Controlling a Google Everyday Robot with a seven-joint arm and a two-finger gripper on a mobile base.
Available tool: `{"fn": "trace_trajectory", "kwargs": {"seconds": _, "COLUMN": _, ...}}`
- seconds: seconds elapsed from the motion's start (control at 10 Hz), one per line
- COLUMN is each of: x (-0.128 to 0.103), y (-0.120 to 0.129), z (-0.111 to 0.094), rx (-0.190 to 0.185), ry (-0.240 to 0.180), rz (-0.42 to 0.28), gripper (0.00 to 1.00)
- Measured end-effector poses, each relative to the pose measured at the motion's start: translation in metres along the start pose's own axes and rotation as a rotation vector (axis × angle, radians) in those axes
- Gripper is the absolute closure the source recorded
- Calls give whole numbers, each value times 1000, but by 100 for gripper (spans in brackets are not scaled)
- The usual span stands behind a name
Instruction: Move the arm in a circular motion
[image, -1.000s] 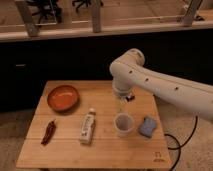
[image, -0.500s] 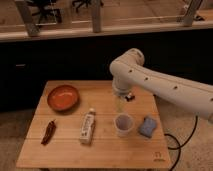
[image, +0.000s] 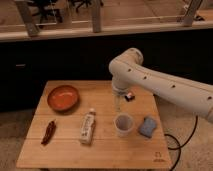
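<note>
The arm (image: 165, 86) is a thick cream-white tube with small dark dots, reaching in from the right edge to a bulbous joint (image: 126, 65) above the wooden table (image: 95, 145). From that joint it bends downward to a slim pale tip. The gripper (image: 118, 105) is at that tip, hanging just above a clear plastic cup (image: 124, 125) that stands on the table's right half.
On the table lie an orange bowl (image: 63, 97) at the back left, a dark red chilli pepper (image: 49, 132) at the front left, a white bottle (image: 88, 126) on its side in the middle, and a blue sponge (image: 148, 126) right of the cup. A dark counter stands behind.
</note>
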Motion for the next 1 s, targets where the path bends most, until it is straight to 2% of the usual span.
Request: {"fn": "trace_trajectory", "kwargs": {"seconds": 1.0, "x": 11, "y": -9, "z": 9, "rx": -11, "ry": -8, "rz": 40, "gripper": 20}}
